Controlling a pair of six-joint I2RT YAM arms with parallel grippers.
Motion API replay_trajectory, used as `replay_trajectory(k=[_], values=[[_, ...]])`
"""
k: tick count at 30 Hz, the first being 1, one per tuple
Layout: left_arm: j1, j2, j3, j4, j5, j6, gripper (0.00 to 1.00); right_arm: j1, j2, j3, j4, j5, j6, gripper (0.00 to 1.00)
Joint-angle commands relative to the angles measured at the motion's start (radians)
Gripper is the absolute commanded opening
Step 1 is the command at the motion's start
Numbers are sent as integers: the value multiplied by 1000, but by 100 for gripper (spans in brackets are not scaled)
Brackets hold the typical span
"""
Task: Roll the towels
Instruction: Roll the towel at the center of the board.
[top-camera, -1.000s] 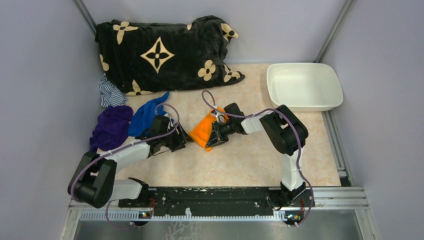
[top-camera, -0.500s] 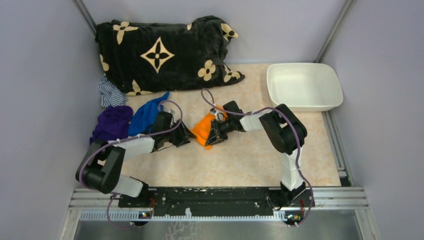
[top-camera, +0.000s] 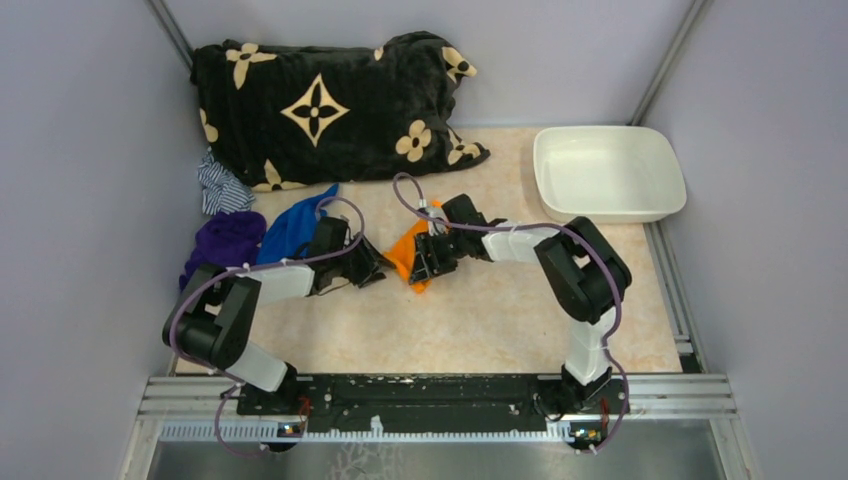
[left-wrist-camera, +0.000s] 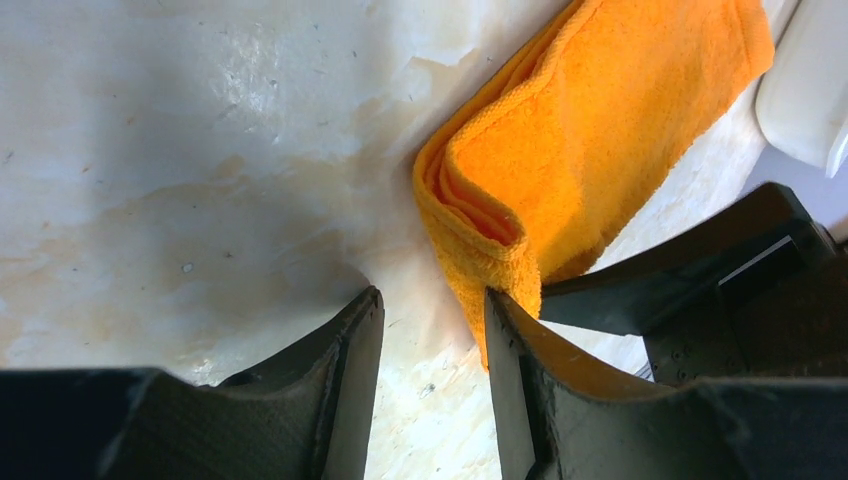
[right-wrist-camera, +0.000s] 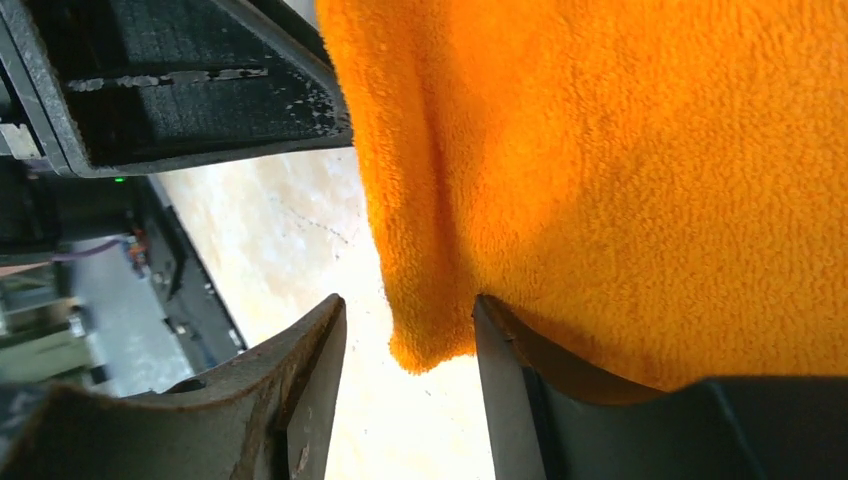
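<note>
We judge the orange towel (top-camera: 408, 252) only loosely rolled, lying mid-table (top-camera: 500, 320) between our left tool (left-wrist-camera: 432, 300) and right tool (right-wrist-camera: 408, 305), both with fingers apart, gripping nothing. The blue towel (top-camera: 290, 228) and purple towel (top-camera: 225, 250) lie unrolled.

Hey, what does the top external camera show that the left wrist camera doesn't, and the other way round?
Only the top external view shows the black flowered blanket, the blue cloth and the purple cloth. Only the left wrist view shows the folded layers at the end of the orange towel, just off the open left gripper. Both show that towel lying on the table.
</note>
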Motion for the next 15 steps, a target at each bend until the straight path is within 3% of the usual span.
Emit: replay_trajectory(k=[1,15], values=[[6,55,-2,-49,-60,-18,49,68,-90,13,-13,216,-131,53],[6,89,6,-27,-26,-38,48,280,-111,-50,7,733,-399,55]])
